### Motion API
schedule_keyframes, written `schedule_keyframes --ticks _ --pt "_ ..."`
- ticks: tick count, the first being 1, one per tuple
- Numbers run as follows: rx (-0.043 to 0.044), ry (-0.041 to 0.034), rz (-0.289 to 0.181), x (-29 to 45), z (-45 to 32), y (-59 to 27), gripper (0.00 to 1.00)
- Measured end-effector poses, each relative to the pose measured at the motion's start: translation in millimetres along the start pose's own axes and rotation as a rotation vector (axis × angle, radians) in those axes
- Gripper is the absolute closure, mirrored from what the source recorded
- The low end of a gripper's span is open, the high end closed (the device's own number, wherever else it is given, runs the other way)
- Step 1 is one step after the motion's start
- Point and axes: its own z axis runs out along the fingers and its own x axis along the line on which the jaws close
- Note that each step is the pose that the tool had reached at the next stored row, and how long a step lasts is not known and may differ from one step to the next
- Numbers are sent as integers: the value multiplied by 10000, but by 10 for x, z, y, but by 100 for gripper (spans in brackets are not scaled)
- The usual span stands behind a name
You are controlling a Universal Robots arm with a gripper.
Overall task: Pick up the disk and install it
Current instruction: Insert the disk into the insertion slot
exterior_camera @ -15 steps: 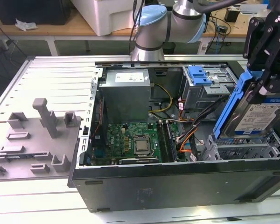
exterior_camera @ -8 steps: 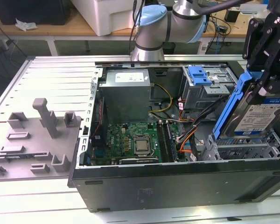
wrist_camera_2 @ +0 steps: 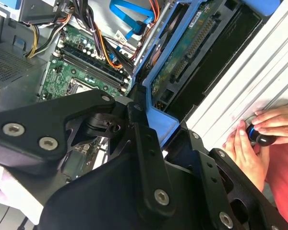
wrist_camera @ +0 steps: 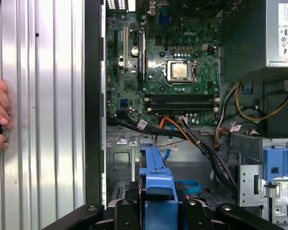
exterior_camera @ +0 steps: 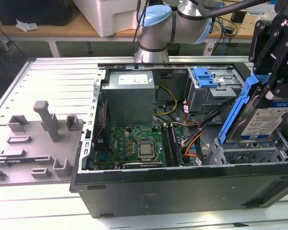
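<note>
— Jaws first: what have they got?
— They are clamped on the upper end of the disk [exterior_camera: 266, 117], a flat silver hard drive with a white-and-blue label and a blue plastic carrier frame [wrist_camera: 156, 175]. The black gripper [exterior_camera: 269, 84] pinches that frame, with its fingers [wrist_camera: 127, 213] on either side of it.

— Which way does the disk point?
— Its long axis runs steeply down from the jaws, with the top leaning toward the exterior view's right. The label faces the exterior camera. The green circuit-board underside [wrist_camera_2: 182, 57] shows in the second wrist view.

— And the lower end?
— It is below the jaws, at the grey metal drive bay [exterior_camera: 249, 153] in the corner of the open black computer case [exterior_camera: 182, 189]. I cannot tell whether it touches the bay or hangs just clear.

— How much room is around it?
— Orange and black cables [exterior_camera: 194, 139] lie close beside the lower end, on the exterior view's left. Farther that way are the green motherboard [exterior_camera: 139, 143] and the grey power supply box [exterior_camera: 129, 96]. The grey drive cage [exterior_camera: 209, 98], topped by a blue plastic bracket [exterior_camera: 205, 76], stands apart from the disk, to the exterior view's left of the jaws.

— Is anything hidden?
— The disk's far edge is cut off at the exterior view's right border. In the second wrist view the gripper's linkages cover much of the frame. Outside the case wall, a person's hand [wrist_camera_2: 247, 143] rests on the ribbed metal table [wrist_camera: 43, 96], around a small black-and-blue knob [wrist_camera_2: 259, 136].
</note>
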Motion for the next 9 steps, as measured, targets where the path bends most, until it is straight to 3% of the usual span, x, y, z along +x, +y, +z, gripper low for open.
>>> schedule_keyframes --ticks 9 --pt "-1 1 -27 11 12 0 63"
